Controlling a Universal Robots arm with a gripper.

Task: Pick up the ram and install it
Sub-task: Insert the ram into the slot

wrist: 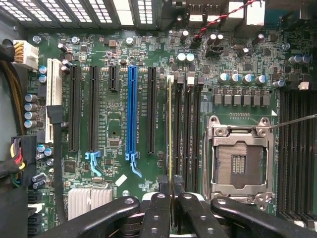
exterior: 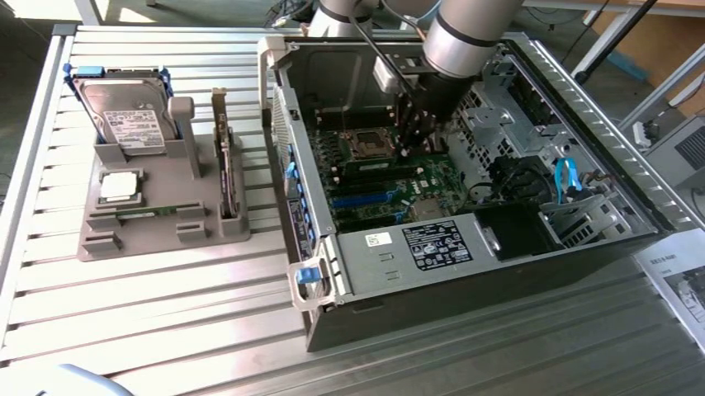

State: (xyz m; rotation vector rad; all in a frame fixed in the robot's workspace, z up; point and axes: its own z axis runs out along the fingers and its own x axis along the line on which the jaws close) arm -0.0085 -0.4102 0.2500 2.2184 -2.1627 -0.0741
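Note:
The ram (wrist: pixel 171 129) is seen edge-on as a thin green-yellow strip running lengthwise along the black memory slots (wrist: pixel 190 129). It lies between those slots and a long black expansion slot (wrist: pixel 151 109). My gripper (wrist: pixel 171 201) is shut on one end of the ram, with a black finger (wrist: pixel 157 208) on each side. I cannot tell whether the stick touches a slot. In the exterior view my gripper (exterior: pixel 414 136) reaches down into the open computer case (exterior: pixel 441 247), just above the motherboard (exterior: pixel 385 177).
The empty processor socket (wrist: pixel 240 158) sits just beyond the memory slots, and a blue expansion slot (wrist: pixel 131 114) lies on the other side. At the exterior view's left, a grey fixture (exterior: pixel 204 227) holds a hard drive (exterior: pixel 127 115), a square chip (exterior: pixel 119 186) and an upright card (exterior: pixel 226 165).

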